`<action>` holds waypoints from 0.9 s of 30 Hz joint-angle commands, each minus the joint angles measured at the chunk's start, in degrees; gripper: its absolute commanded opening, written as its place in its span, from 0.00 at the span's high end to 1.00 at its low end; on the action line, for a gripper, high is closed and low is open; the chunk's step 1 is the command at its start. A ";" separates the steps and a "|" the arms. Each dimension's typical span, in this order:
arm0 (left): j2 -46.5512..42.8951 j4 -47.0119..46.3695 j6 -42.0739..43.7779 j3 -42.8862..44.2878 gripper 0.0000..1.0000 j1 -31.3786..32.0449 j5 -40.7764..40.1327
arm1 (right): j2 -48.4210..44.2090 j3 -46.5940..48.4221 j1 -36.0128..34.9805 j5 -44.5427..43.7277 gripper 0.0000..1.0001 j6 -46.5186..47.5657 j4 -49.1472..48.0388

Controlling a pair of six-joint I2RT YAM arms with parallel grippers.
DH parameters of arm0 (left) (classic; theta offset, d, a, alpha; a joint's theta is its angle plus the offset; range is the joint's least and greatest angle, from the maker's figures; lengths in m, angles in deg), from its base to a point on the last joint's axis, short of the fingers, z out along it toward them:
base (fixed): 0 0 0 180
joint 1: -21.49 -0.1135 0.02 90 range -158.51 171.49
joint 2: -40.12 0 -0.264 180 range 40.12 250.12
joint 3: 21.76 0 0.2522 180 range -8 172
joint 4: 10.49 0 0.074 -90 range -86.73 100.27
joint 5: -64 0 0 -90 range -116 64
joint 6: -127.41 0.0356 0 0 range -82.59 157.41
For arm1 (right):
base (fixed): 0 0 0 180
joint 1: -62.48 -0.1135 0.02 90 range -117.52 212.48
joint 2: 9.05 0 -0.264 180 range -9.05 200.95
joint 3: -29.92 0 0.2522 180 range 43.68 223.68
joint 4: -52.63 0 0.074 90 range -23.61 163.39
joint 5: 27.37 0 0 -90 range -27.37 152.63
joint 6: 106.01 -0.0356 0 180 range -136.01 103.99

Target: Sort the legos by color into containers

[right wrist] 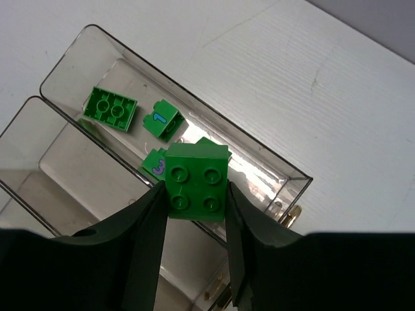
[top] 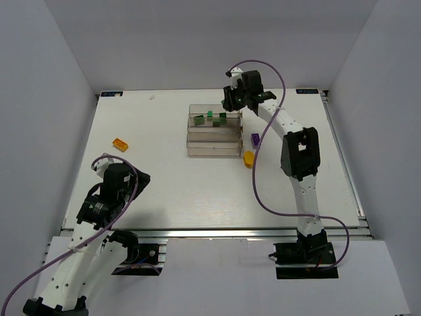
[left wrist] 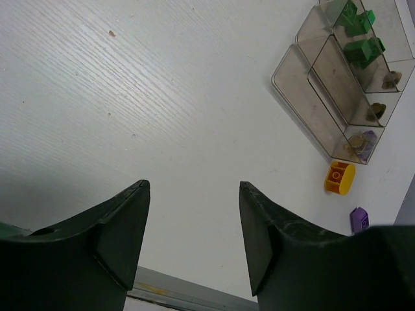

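Note:
My right gripper (right wrist: pixel 194 188) is shut on a green lego (right wrist: pixel 196 182), studs up, held above the right end of the far container (right wrist: pixel 259 149). Four green legos (right wrist: pixel 110 109) lie inside that container. In the top view the right gripper (top: pixel 231 100) hovers at the far right corner of the block of clear containers (top: pixel 214 141). A purple lego (top: pixel 255 139) and a yellow lego (top: pixel 248 158) lie on the table right of the block. An orange lego (top: pixel 120 144) lies at the left. My left gripper (left wrist: pixel 193 194) is open and empty, held well up near the left front (top: pixel 122 178).
The left wrist view shows the containers (left wrist: pixel 337 84), the yellow lego (left wrist: pixel 340 177) and the purple lego (left wrist: pixel 359 219) at the right. The table's metal rail (left wrist: pixel 168 291) runs just below the left fingers. Grey walls enclose the table.

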 commanded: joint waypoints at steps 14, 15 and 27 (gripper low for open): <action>8.45 -6.72 2.23 3.65 0.31 -0.29 1.40 | 0.31 -0.10 0.69 1.61 0.40 0.00 -8.79; 9.24 -7.25 2.32 3.83 0.30 -0.29 1.22 | -0.48 -0.71 1.12 2.05 0.40 -0.18 -8.79; 39.63 -7.44 11.63 20.26 0.95 -5.72 -1.51 | -32.02 -36.81 7.36 19.19 1.00 5.27 -16.70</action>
